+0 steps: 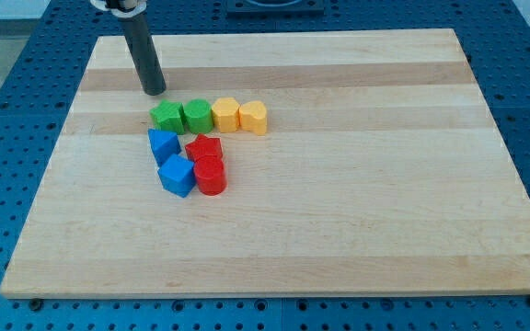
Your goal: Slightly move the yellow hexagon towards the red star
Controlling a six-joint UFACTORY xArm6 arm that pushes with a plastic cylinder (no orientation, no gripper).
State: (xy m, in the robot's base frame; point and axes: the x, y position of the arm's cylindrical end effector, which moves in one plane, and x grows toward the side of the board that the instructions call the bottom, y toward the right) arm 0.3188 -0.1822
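Note:
The yellow hexagon point(225, 114) sits in a row of blocks near the board's upper middle, touching a green block point(196, 115) on its left and a yellow heart-like block point(254, 118) on its right. The red star point(204, 148) lies just below the row, below and left of the hexagon. My tip point(155, 91) stands on the board up and to the left of the row, apart from all blocks, nearest the green star point(166, 116).
A red cylinder point(210, 176) touches the red star from below. Two blue blocks point(163, 145) point(178, 175) lie left of the red ones. The wooden board point(339, 211) rests on a blue perforated table.

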